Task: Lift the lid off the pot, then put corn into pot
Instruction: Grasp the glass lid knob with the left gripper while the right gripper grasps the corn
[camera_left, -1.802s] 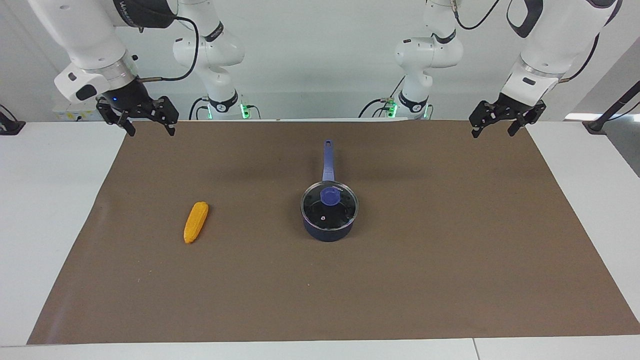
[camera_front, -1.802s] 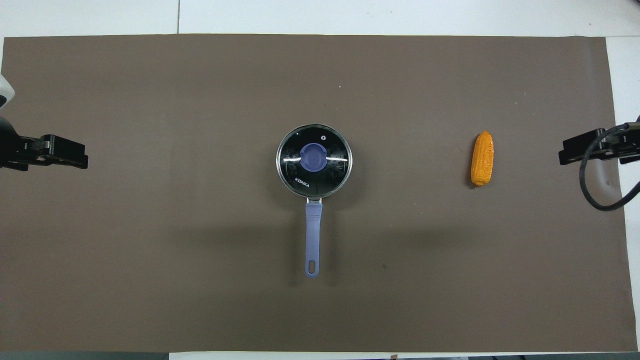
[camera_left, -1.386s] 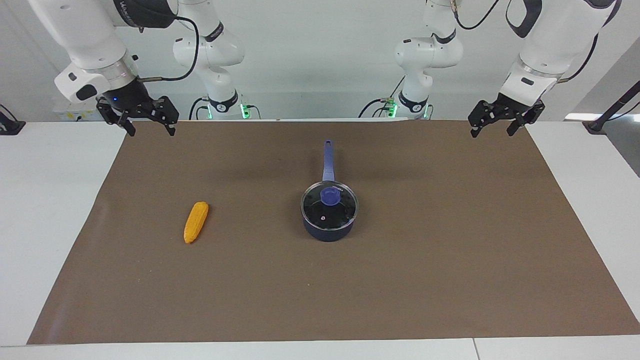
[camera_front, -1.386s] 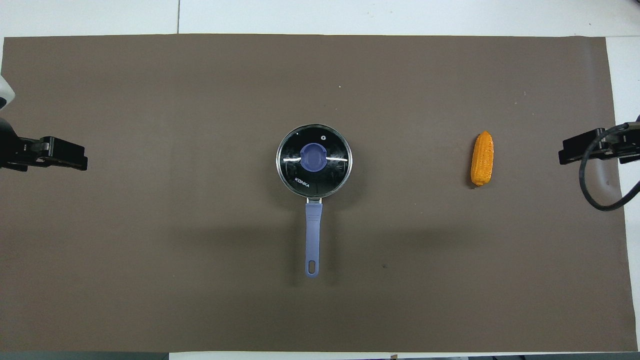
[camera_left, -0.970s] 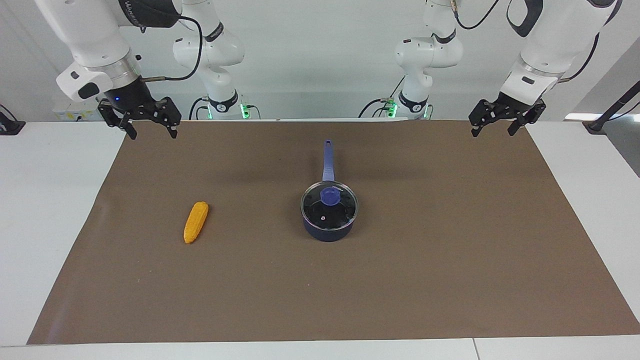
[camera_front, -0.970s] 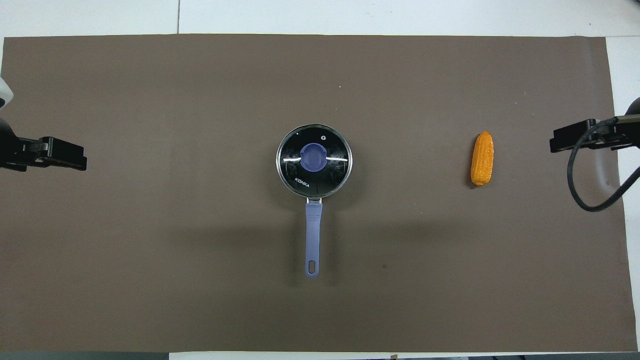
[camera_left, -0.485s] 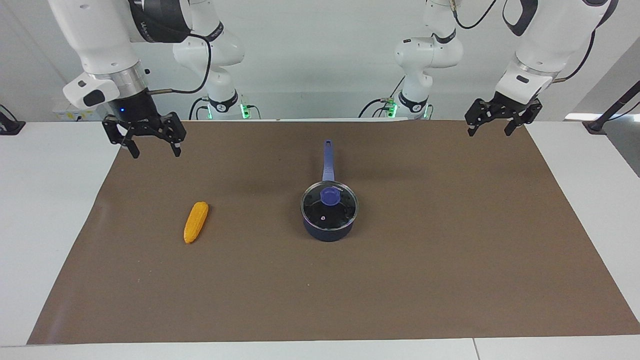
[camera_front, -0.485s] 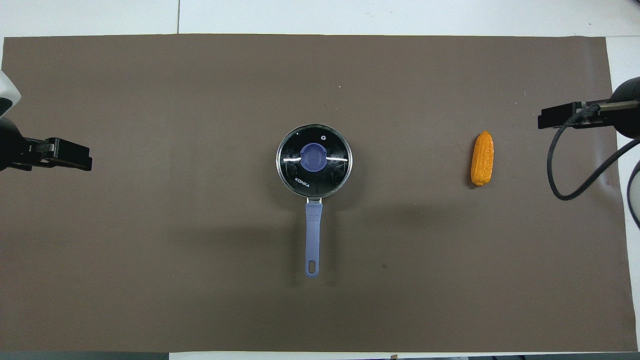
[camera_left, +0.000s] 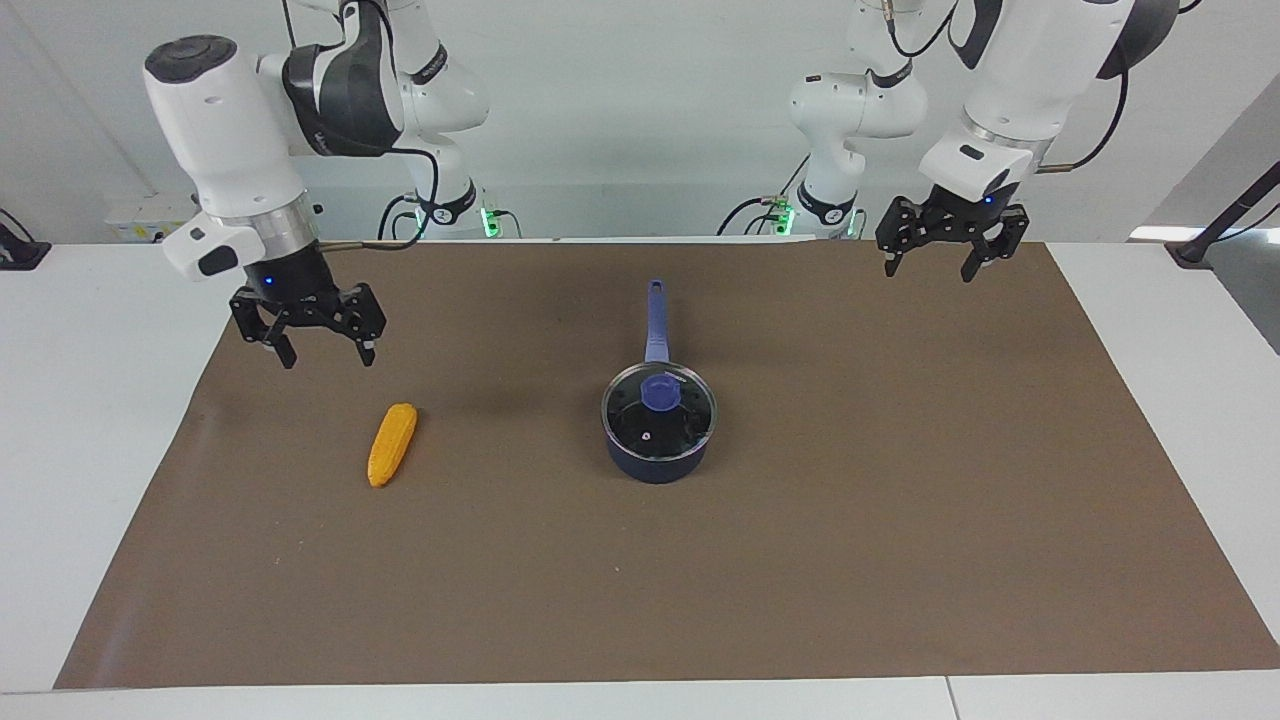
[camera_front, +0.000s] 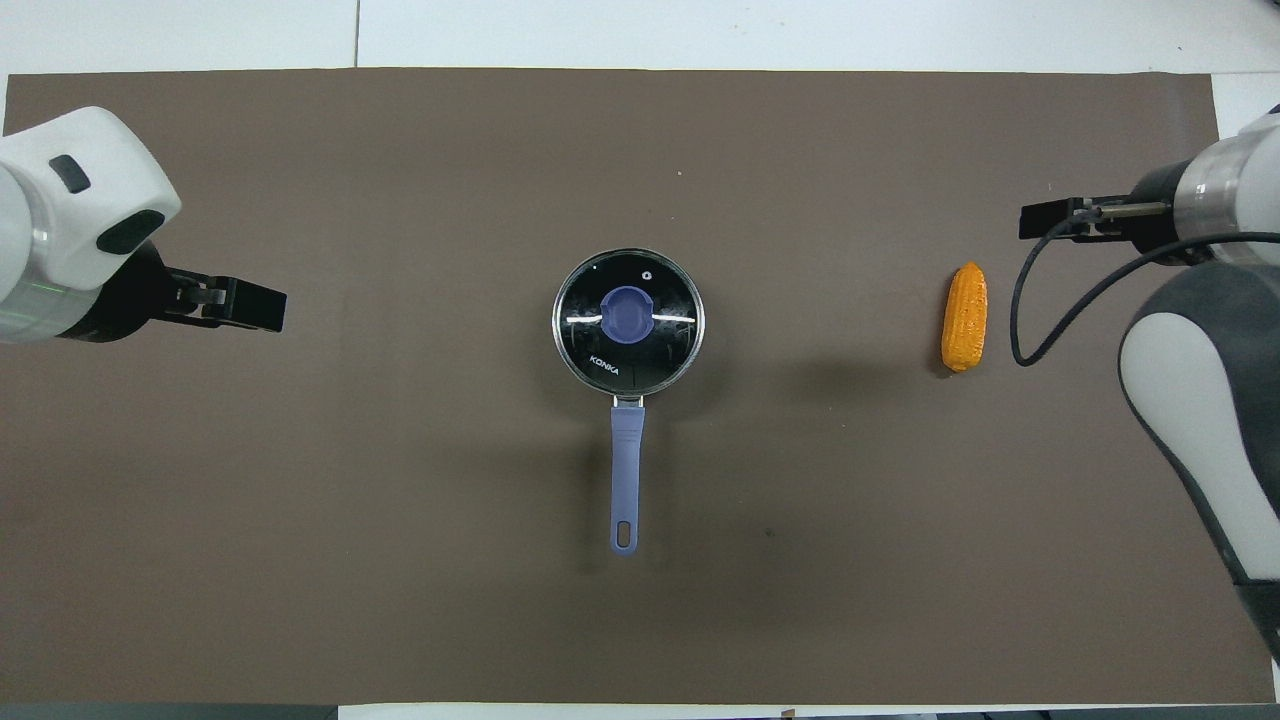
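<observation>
The dark navy pot (camera_left: 655, 468) stands mid-mat, its long blue-purple handle (camera_front: 626, 470) pointing toward the robots. The glass lid (camera_left: 640, 425) with its blue-purple knob (camera_front: 627, 315) sits shut on the pot. The yellow-orange corn (camera_left: 392, 444) lies on the mat toward the right arm's end and also shows in the overhead view (camera_front: 965, 316). My right gripper (camera_left: 327, 358) (camera_front: 1050, 218) is open and empty, raised over the mat close to the corn. My left gripper (camera_left: 929, 271) is open and empty, raised over the mat toward the left arm's end (camera_front: 250, 305).
A brown mat (camera_left: 800, 580) covers most of the white table (camera_left: 90, 420). The right arm's black cable (camera_front: 1040, 300) hangs in a loop beside the corn. Nothing else lies on the mat.
Both grippers have moved inward over the mat from its ends. The right one has come down toward the corn and the left one has shifted toward the pot. Pot, lid and corn have not moved.
</observation>
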